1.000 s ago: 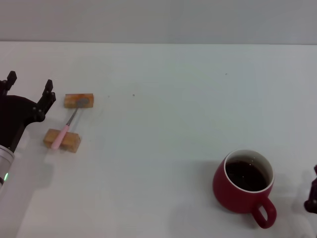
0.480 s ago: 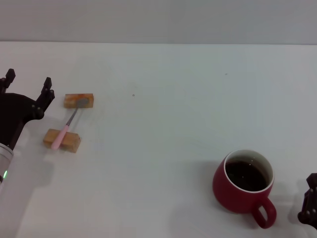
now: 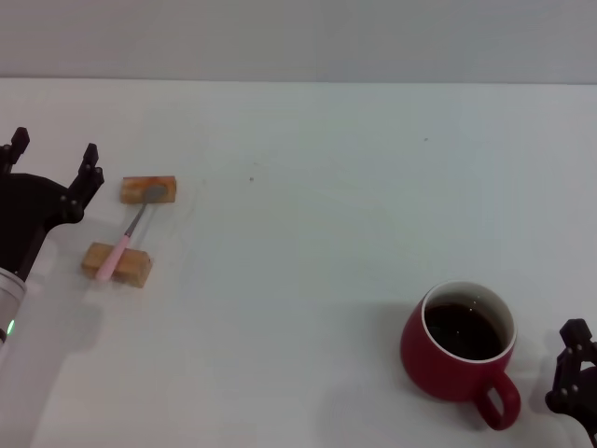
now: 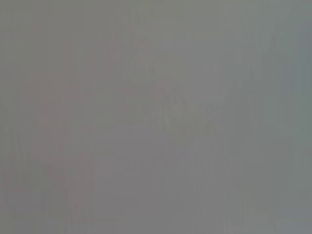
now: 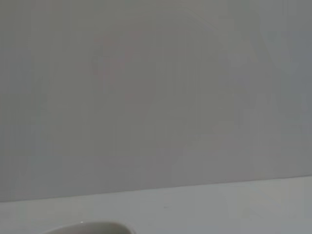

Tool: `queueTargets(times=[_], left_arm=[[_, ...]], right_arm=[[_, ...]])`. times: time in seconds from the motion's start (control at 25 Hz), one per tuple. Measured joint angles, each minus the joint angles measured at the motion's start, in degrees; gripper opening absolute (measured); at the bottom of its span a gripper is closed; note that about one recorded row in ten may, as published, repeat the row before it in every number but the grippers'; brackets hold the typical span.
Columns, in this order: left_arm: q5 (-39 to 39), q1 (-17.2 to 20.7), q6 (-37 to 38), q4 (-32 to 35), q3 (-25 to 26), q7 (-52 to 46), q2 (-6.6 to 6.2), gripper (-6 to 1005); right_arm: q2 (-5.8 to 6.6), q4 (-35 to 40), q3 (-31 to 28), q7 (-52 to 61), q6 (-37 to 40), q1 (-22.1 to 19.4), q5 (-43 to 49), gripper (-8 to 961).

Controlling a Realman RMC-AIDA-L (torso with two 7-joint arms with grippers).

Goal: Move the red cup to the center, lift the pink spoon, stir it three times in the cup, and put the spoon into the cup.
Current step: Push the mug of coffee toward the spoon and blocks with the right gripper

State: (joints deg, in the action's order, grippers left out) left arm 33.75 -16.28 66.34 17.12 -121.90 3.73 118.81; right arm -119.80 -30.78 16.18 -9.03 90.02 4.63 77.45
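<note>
At table's right, red cup (image 3: 459, 356), unmarked, is flanked by right gripper (image 3: 571, 381), closed; left gripper (image 3: 51, 161) spread, empty, beside pink spoon (image 3: 126, 236).

Dark-red cup (image 3: 455, 355) with white inner rim; pale-pink-handled spoon (image 3: 128, 236) on tan blocks (image 3: 118, 264).

Pink spoon (image 3: 128, 236) across two blocks (image 3: 118, 264) far left, red cup (image 3: 461, 356) front right
</note>
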Motion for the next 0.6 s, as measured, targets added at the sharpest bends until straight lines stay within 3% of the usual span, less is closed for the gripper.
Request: queueTargets(times=[0.6], left_arm=[[0.0, -0.77, 0.2, 0.02, 0.32, 0.06, -0.1, 833]], right_arm=[[-0.09, -1.25, 0.26, 0.19, -1.31, 1.84, 1.65, 0]])
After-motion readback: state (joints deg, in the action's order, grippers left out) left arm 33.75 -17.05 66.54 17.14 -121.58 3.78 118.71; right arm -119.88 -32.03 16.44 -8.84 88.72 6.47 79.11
